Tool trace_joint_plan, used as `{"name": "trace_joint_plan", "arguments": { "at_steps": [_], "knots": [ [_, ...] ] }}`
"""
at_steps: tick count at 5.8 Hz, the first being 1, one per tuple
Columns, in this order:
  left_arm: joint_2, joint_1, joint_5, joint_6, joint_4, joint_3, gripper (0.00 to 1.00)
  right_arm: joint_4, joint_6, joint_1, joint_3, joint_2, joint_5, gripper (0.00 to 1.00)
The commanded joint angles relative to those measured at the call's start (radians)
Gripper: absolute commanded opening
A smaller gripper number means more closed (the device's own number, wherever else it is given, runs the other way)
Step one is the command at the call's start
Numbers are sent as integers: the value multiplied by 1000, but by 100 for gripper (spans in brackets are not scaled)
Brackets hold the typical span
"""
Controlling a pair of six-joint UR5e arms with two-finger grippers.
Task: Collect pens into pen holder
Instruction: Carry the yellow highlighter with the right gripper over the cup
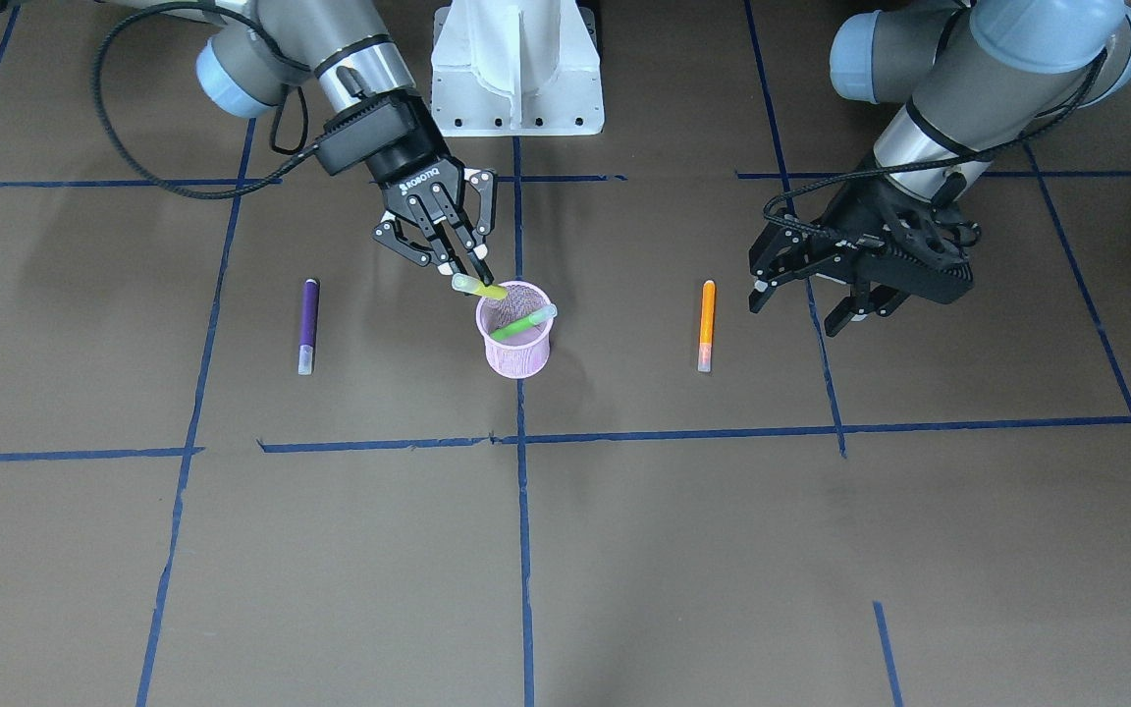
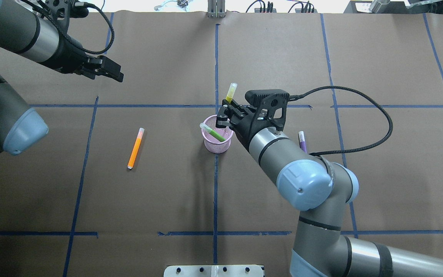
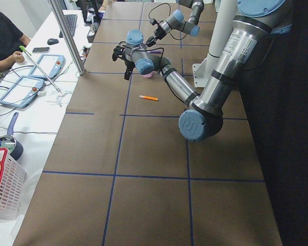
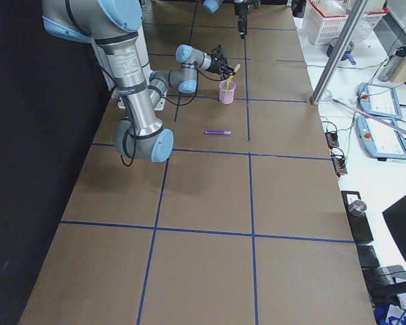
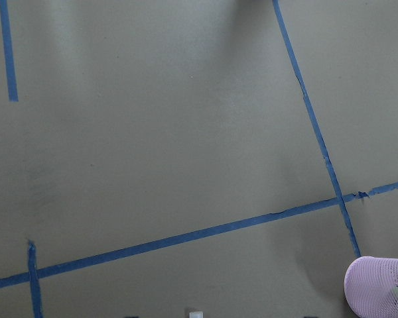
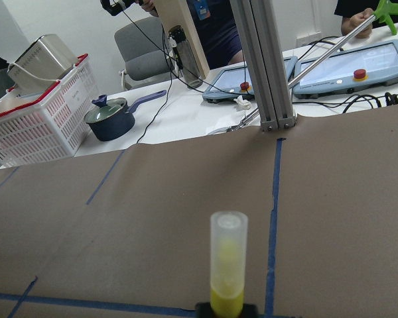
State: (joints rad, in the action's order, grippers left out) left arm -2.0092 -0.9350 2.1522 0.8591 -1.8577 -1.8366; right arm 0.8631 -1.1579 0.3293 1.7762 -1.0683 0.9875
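Note:
The pink mesh pen holder (image 1: pixel 516 355) (image 2: pixel 217 146) stands at the table's middle with a green pen (image 1: pixel 523 324) (image 2: pixel 214 133) leaning inside it. My right gripper (image 1: pixel 477 275) (image 2: pixel 225 112) is shut on a yellow pen (image 1: pixel 480 288) (image 2: pixel 231 92) (image 6: pixel 227 265), held tilted with the cap up and the lower end at the holder's rim. A purple pen (image 1: pixel 308 324) (image 2: pixel 302 141) lies flat on the right arm's side. An orange pen (image 1: pixel 707 324) (image 2: pixel 135 148) lies flat on the left arm's side. My left gripper (image 1: pixel 801 309) (image 2: pixel 108 72) is open and empty, beside the orange pen and above the table.
The white robot base (image 1: pixel 516 69) stands behind the holder. Blue tape lines (image 1: pixel 523 442) cross the brown table. The right arm's black cable (image 2: pixel 360 115) loops above the table near the purple pen. An operators' bench with tablets (image 4: pixel 382 101) runs along the far edge.

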Motion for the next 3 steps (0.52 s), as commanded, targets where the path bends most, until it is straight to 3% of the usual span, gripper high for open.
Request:
{"name": "trace_joint_plan", "arguments": {
  "at_steps": [1,3],
  "knots": [
    [0,-1,0,0,0,0,87,-7,0,-36,-59,16,-107,0],
    [0,-1,0,0,0,0,87,-6,-37,-52,-152,65,-161,0]
  ]
}}
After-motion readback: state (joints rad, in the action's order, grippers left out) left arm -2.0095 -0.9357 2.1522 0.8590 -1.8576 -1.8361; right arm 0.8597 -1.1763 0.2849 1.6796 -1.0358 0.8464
